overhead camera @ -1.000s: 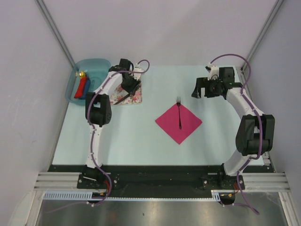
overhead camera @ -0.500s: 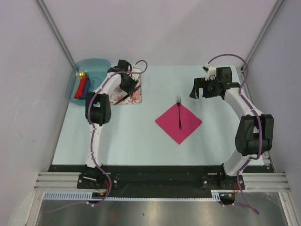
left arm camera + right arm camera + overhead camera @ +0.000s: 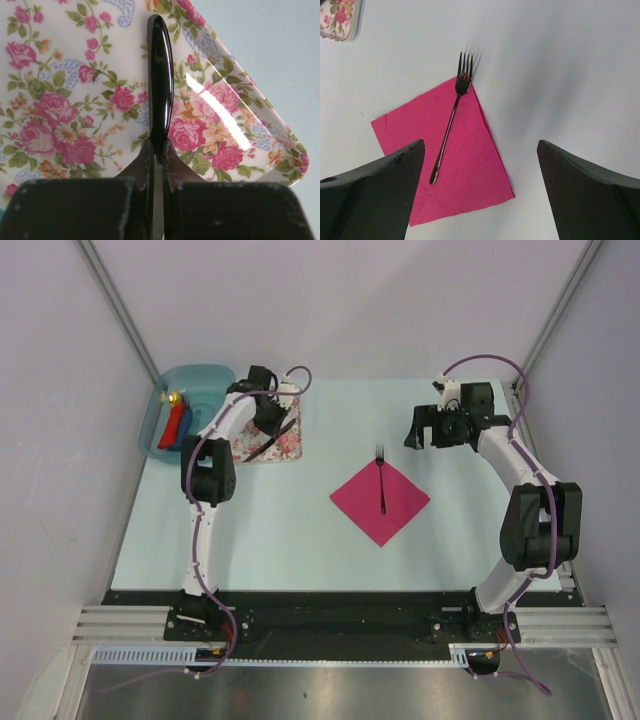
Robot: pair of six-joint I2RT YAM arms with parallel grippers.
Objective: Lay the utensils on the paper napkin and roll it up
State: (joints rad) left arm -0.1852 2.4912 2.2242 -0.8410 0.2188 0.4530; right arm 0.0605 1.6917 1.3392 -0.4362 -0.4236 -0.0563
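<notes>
A slim dark knife (image 3: 160, 75) lies on the glossy floral tray (image 3: 60, 100) at the table's far left. My left gripper (image 3: 157, 147) is shut on the knife's middle, its fingers pinching it from both sides. In the top view the left gripper (image 3: 268, 418) sits low over that tray (image 3: 285, 448). The dark fork (image 3: 381, 480) lies on the magenta paper napkin (image 3: 395, 510) at mid-table, tines poking past its far corner. My right gripper (image 3: 412, 433) hovers open to the napkin's far right. Its wrist view shows the fork (image 3: 451, 120) and napkin (image 3: 470, 165) between wide-spread fingers (image 3: 395, 175).
A blue bin (image 3: 195, 380) at the far left corner holds red and blue rolls (image 3: 175, 425). A corner of the floral tray (image 3: 337, 17) shows at the top left of the right wrist view. Grey walls enclose the table on three sides.
My left gripper has closed its fingers onto the knife on the floral tray. The right gripper shifted slightly and stayed open. Fork and napkin have not moved.
</notes>
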